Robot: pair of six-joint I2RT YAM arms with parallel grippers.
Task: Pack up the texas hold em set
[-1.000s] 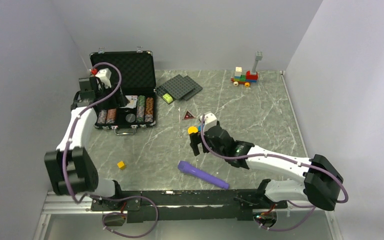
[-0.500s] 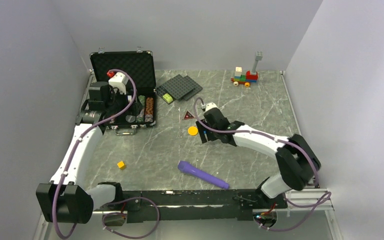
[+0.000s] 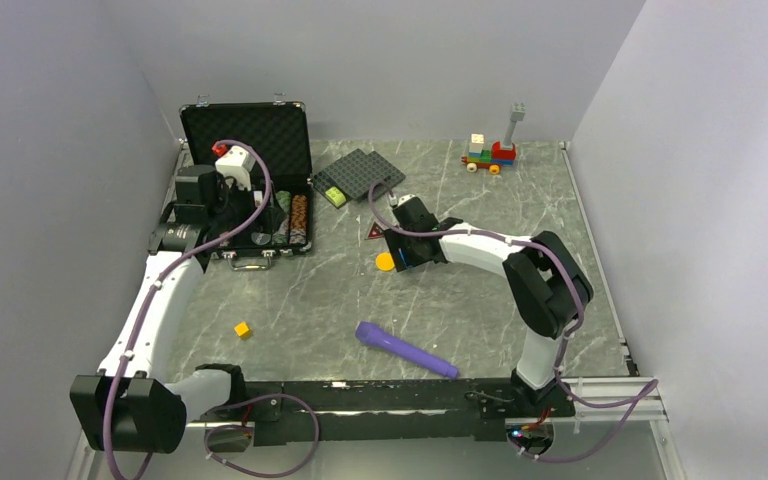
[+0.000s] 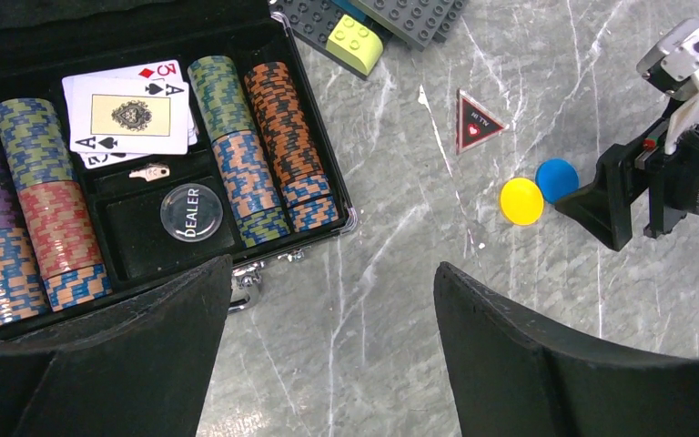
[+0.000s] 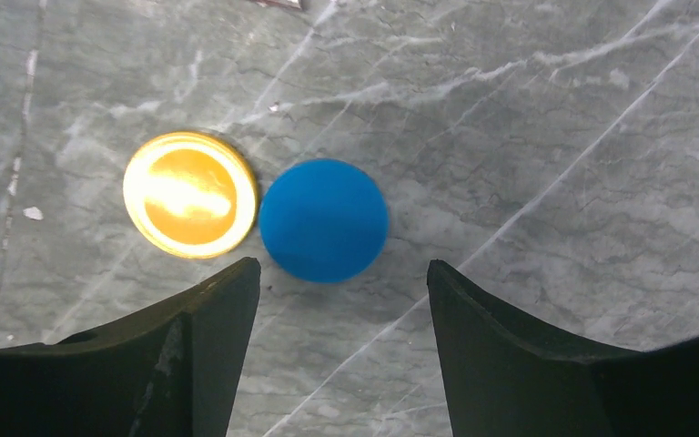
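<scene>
The black case (image 3: 245, 128) stands open at the back left. Its tray holds playing cards (image 4: 132, 114), striped chip stacks (image 4: 264, 137) and a clear dealer button (image 4: 191, 212). My left gripper (image 4: 332, 264) is open and empty, hovering over the case's front edge (image 3: 222, 205). A yellow disc (image 5: 190, 194) and a blue disc (image 5: 323, 219) lie touching on the table, with a dark red triangle (image 3: 375, 231) just behind them. My right gripper (image 5: 343, 266) is open, low over the table. The blue disc is just ahead of its fingertips.
Dark grey studded plates (image 3: 360, 175) with a lime-green brick (image 3: 335, 196) lie right of the case. A purple cylinder (image 3: 405, 349) and a small yellow cube (image 3: 243, 329) lie near the front. A toy brick train (image 3: 490, 155) stands at the back right. Walls enclose three sides.
My right gripper has moved down and toward the back, ending over the two discs. My left gripper moved right over the case a second ago and has since held still.
</scene>
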